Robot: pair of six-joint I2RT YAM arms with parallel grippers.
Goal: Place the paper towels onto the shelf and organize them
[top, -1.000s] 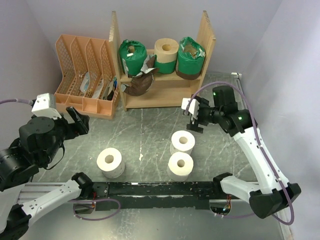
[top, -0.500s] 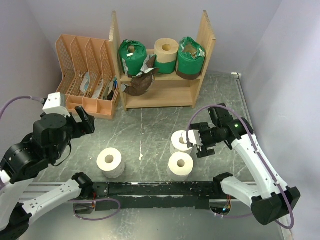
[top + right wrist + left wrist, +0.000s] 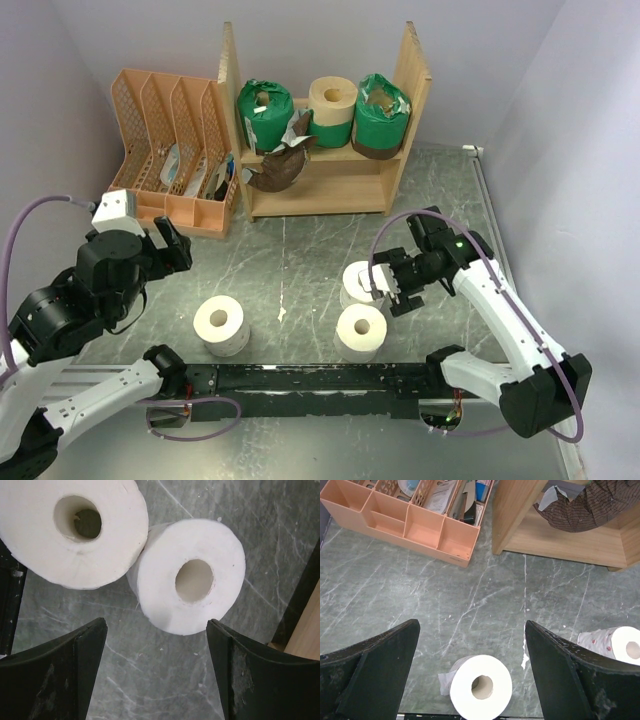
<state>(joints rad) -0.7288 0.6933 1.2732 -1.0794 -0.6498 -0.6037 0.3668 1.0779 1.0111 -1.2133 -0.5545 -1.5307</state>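
my right gripper (image 3: 392,286), jaws apart, sits just right of the upright far roll (image 3: 362,281); left gripper (image 3: 471,624), also apart, is farther.

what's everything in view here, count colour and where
white paper towel rolls: three, bare white, on the table; one near left, two touching near right
green-wrapped rolls: two, green, at the ends of the shelf's upper board, second at
cream roll: one, cream, between the green ones
brown-wrapped roll: one, brown, slumped at the left under the upper board
shelf: one, light wood, far centre
file rack: one, orange, left of the shelf, papers inside
table: one, grey marbled
left gripper: one, black, jaws open, above the lone roll
right gripper: one, black, jaws open, over the touching pair
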